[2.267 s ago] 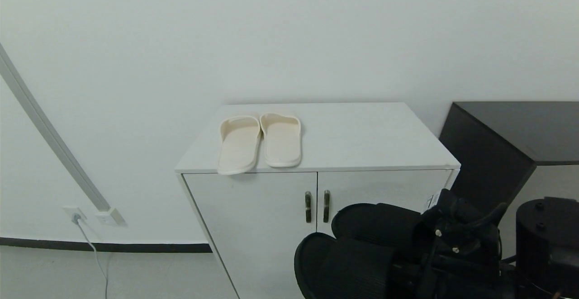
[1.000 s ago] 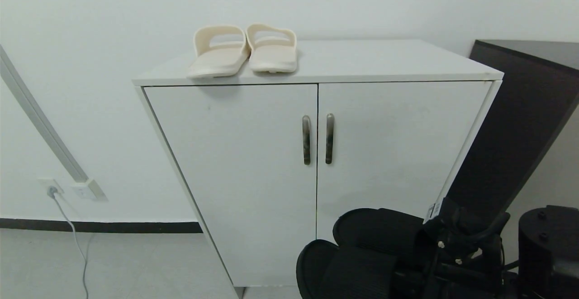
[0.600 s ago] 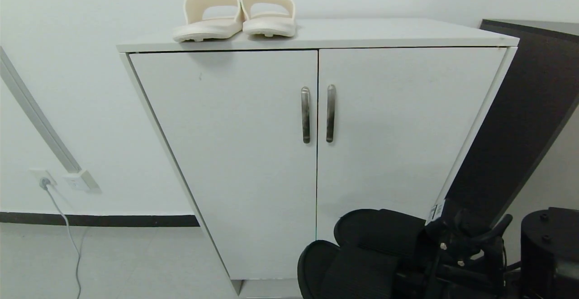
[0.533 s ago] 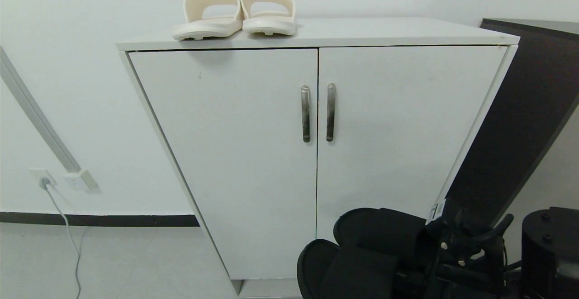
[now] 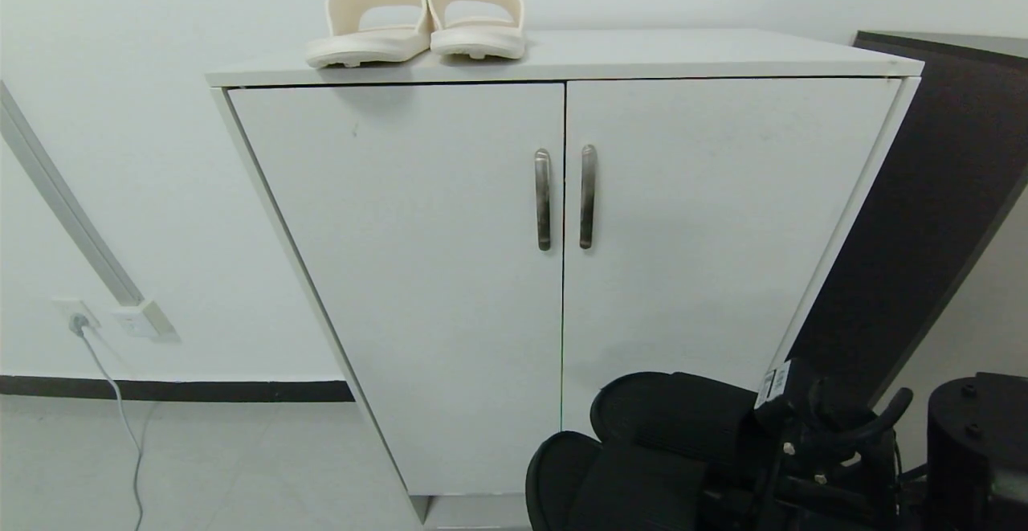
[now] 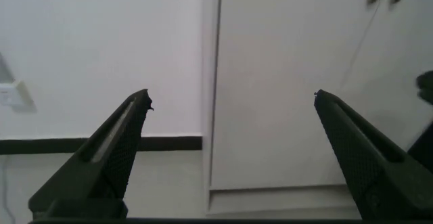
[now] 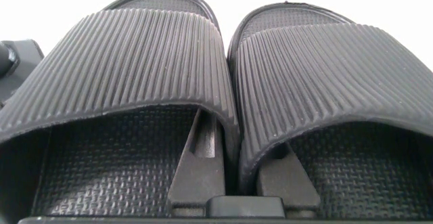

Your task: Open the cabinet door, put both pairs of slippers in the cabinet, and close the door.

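A white two-door cabinet [image 5: 707,53] stands against the wall, both doors shut, with two metal handles [image 5: 543,199] side by side at the middle. A cream pair of slippers [image 5: 422,21] rests on its top at the left. A black ribbed pair of slippers [image 5: 642,451] hangs low in front of the right door, with my right gripper [image 7: 237,149] shut on their touching inner sides. My left gripper [image 6: 231,97] is open and holds nothing, low by the cabinet's [image 6: 284,82] left front corner.
A dark piece of furniture [image 5: 923,194] stands right beside the cabinet. On the wall to the left are a slanted conduit [image 5: 64,210] and a socket [image 5: 76,324] with a cable running to the grey floor [image 5: 201,467].
The head camera has dropped, so the cabinet's front shows instead of its top. The cream slippers have not moved. The black slippers stay in my right gripper.
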`<state>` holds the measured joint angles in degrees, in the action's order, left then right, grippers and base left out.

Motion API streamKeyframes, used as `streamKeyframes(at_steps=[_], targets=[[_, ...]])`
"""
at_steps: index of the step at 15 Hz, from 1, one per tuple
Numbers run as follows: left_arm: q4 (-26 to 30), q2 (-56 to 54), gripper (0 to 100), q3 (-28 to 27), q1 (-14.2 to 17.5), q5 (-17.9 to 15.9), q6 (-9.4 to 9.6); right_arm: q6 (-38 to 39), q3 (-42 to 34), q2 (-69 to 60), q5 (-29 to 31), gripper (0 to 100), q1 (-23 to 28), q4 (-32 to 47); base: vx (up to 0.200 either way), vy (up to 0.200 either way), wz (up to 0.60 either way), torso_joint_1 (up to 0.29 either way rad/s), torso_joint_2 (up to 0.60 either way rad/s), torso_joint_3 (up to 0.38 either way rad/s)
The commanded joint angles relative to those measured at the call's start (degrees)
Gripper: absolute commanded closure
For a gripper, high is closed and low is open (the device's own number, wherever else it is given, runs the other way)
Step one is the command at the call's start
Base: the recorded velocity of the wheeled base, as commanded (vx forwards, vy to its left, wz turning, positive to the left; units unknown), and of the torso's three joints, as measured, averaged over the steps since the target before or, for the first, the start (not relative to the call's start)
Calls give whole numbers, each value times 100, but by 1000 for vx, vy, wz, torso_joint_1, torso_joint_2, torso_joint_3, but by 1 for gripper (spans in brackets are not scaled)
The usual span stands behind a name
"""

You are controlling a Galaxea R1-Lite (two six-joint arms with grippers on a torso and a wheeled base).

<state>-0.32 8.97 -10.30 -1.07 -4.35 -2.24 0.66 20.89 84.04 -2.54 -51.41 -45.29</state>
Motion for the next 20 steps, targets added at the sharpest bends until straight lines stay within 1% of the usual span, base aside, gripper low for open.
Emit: streamKeyframes(at_steps=[1, 2, 3, 4, 5, 6, 9, 10, 12, 15, 18, 20], targets=[[-346, 1502, 0, -315, -165, -663, -92, -22, -33, -2, -1, 100, -10, -15, 0, 0, 0, 0, 0, 0], [-452, 1827, 0, -341, -165, -927, 66, -22, -42, -2, -1, 100, -10, -24, 0, 0, 0, 0, 0, 0], [-566, 2100, 0, -394, -165, -1112, 207, -22, -42, -11, -1, 100, -10, -33, 0, 0, 0, 0, 0, 0], [-584, 2126, 0, -403, -165, -1129, 216, -22, -42, -11, -1, 100, -10, -33, 0, 0, 0, 0, 0, 0], [-1041, 2689, 0, -587, -271, -1498, 259, -22, -42, -2, -1, 100, -10, -33, 0, 0, 0, 0, 0, 0], [-1234, 2944, 0, -693, -402, -1569, 259, -22, -50, -2, -1, 100, -10, -33, 0, 0, 0, 0, 0, 0], [-1752, 3796, 0, -1211, -1044, -1569, 224, -22, -42, 7, 7, 100, -10, -50, 0, 0, 0, 0, 0, 0], [-1999, 4139, 0, -1361, -1325, -1534, 216, -22, -42, 7, 7, 100, -10, -50, 0, 0, 0, 0, 0, 0], [-2350, 4737, 0, -1659, -1694, -1525, 198, -31, -42, -2, 7, 100, -10, -33, 0, 0, 0, 0, 0, 0], [-2798, 5615, 0, -2204, -2292, -1525, 75, -31, -42, 60, 7, 100, -45, -33, 0, 0, 0, 0, 0, 0], [-3088, 6292, 0, -2688, -2837, -1340, -31, -31, -42, 25, 16, 100, -54, -33, 0, 0, 0, 0, 0, 0], [-3229, 6811, 0, -3215, -3250, -1305, -75, -31, -24, 16, 34, 100, -54, -33, 0, 0, 0, 0, 0, 0]])
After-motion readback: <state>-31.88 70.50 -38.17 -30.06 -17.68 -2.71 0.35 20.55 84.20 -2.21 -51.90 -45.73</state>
